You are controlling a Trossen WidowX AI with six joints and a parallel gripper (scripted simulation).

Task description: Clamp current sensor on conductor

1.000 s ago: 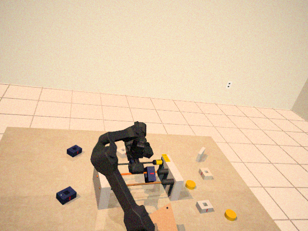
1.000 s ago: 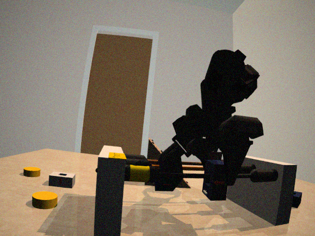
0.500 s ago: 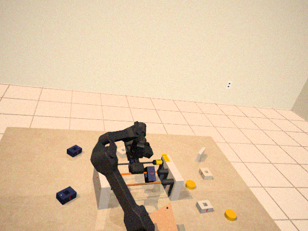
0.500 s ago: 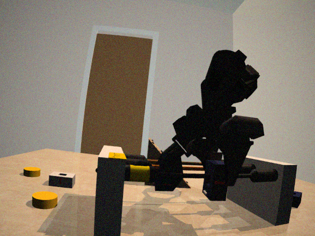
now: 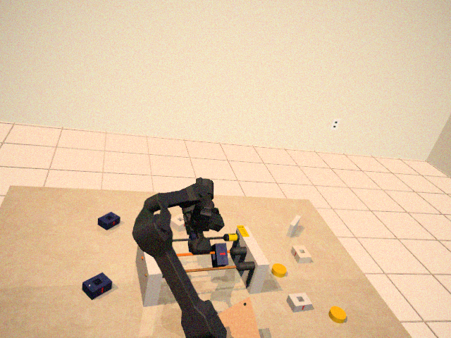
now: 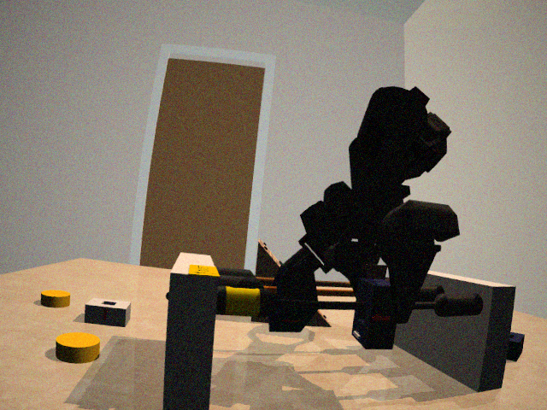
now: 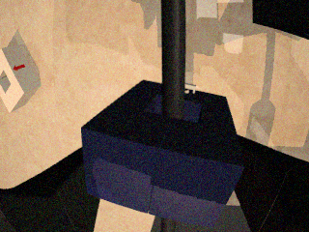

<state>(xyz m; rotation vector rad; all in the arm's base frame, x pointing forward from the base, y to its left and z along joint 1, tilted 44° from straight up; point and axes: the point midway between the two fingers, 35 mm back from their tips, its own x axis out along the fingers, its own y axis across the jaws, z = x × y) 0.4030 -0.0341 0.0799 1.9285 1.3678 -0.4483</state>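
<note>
The dark blue sensor [image 6: 374, 313] [image 7: 164, 150] sits round the dark conductor [image 6: 333, 305] [image 7: 174, 58], which passes through its hole. A red mark shows on one face; its arrow direction cannot be read. The yellow LOAD marker [image 5: 242, 231] [image 6: 202, 270] lies on one end block, beside a yellow sleeve [image 5: 230, 236] [image 6: 242, 301] on the same conductor; its lettering is too blurred to read. My gripper [image 5: 196, 247] [image 7: 164, 142] is shut on the sensor, with one finger on each side of the conductor. The sensor looks closed, but its latch cannot be judged. The near finger hides most of it in the top view.
Two orange conductors run parallel on the arm-base side; the middle one bears another blue sensor [image 5: 220, 253]. Two blue sensors [image 5: 108, 220] [image 5: 96, 285] stand left of the rack. White blocks [image 5: 306, 255] [image 5: 306, 306] and yellow discs [image 5: 278, 270] [image 5: 337, 314] lie right. An orange plate [image 5: 240, 316] leans near the base.
</note>
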